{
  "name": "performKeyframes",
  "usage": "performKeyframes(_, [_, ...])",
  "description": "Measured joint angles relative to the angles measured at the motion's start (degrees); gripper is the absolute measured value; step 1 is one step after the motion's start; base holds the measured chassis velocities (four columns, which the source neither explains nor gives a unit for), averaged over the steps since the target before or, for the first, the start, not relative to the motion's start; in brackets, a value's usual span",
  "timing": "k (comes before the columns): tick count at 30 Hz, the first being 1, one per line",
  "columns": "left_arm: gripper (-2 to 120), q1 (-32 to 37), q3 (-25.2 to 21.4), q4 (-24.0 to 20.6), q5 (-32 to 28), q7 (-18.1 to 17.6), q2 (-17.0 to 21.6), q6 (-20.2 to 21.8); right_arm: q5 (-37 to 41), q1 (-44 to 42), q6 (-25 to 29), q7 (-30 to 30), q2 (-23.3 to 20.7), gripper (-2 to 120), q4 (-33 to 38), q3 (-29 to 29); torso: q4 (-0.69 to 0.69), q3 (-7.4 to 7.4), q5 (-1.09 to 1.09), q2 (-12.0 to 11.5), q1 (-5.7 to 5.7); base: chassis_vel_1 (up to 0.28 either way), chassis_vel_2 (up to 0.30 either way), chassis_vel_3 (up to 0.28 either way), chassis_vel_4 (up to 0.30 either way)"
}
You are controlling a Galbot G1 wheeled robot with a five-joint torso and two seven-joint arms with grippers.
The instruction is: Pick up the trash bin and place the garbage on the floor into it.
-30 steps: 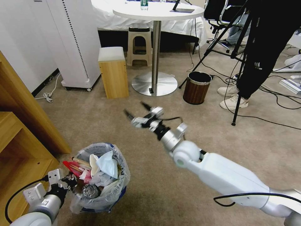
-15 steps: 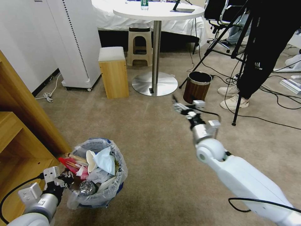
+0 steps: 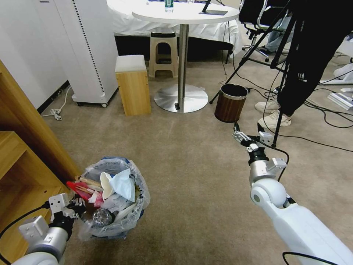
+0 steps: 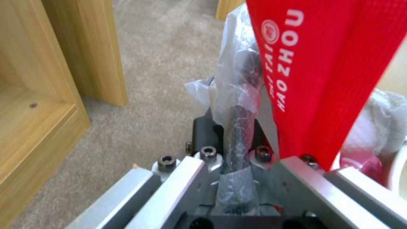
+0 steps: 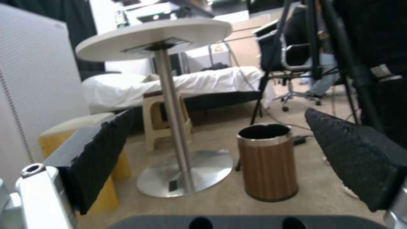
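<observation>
Two hands split the work: the left hand [image 3: 75, 210] pinches the rim of the trash bin [image 3: 114, 198], heaped with garbage [image 3: 110, 191], while the right hand [image 3: 247, 133], jaws apart and empty, hovers well off, so the collecting step looks nearly finished.

Head camera overlooks carpet; right wrist camera shares the wood-grain bin [image 3: 230, 102].

A bedroom mock-up inside a recording studio or lab.

Beige carpet [image 3: 191, 176] runs up to a bed [image 3: 128, 18] with white sheets, a round pedestal surface [image 3: 185, 13], a plastic stool [image 3: 163, 51] and a wood-grain bin [image 3: 230, 103], while tripods [image 3: 257, 48], trailing cables [image 3: 323, 110] and an office chair [image 3: 253, 14] crowd the far side.
</observation>
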Motion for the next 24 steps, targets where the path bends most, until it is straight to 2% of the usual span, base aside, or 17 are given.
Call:
performKeyframes(4, [0,0.63,0.31,-0.79,0.32,-0.42,-0.23,0.29,-0.28,-3.35,-0.36,0.55,1.86,100,1.53,3.36,-0.01,0.0,0.02,0.0,0.0,0.0,0.0,0.0,0.0])
performKeyframes(6, [0,1.03,0.97,-0.99,-0.39,-2.64,0.46,2.63,-0.73,-5.13,-0.54,0.57,2.92,100,2.67,4.81,-0.01,0.0,-0.01,0.0,0.0,0.0,0.0,0.0,0.0])
performKeyframes(11, [0,1.12,1.25,-0.7,-3.25,-5.2,2.06,5.57,-1.6,-6.65,-0.47,0.24,3.49,100,4.08,6.15,0.0,0.0,0.0,0.0,0.0,0.0,0.0,0.0,0.0])
performKeyframes(18, [0,0.7,1.5,3.0,-9.95,-8.35,5.71,9.06,-2.73,-8.91,-0.57,0.22,5.08,100,6.85,6.36,-0.01,0.0,-0.01,0.0,0.0,0.0,0.0,0.0,0.0])
performKeyframes(24, [0,0.8,2.02,5.39,-11.32,-9.27,6.32,9.36,-3.29,-8.88,-0.59,0.24,6.23,100,7.24,5.25,0.0,0.0,0.0,0.0,0.0,0.0,0.0,0.0,0.0])
